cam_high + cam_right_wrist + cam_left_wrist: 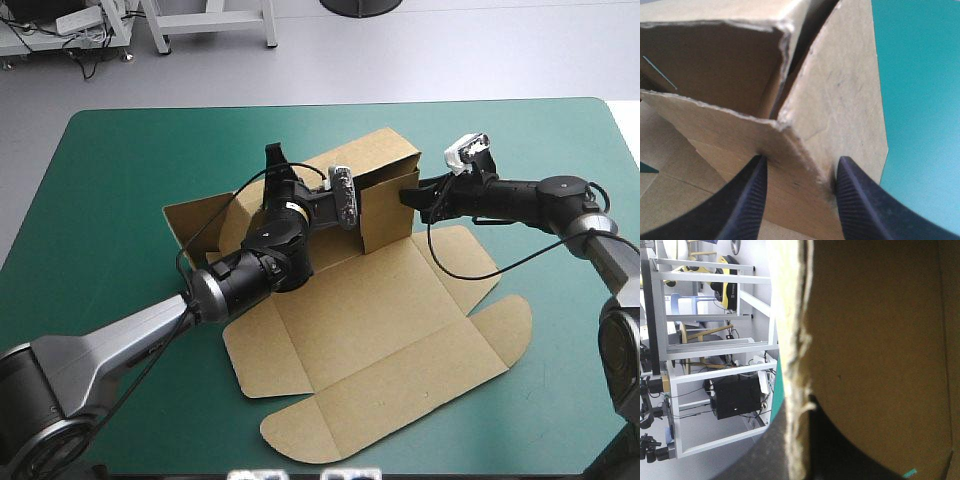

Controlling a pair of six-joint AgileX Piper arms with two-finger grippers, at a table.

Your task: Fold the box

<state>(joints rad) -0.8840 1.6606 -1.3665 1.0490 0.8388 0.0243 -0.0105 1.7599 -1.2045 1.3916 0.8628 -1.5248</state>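
Box (380,320), walls partly raised, pinched by left fingers (762,462); at its corner, right fingers (860,210), still open.

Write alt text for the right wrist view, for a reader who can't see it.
Two black jaws sit open around a raised corner of the brown cardboard box, one on each side, where two upright walls meet with rough edges. The teal-green table cover shows beside the box, and the box's flat panel lies on the other side.
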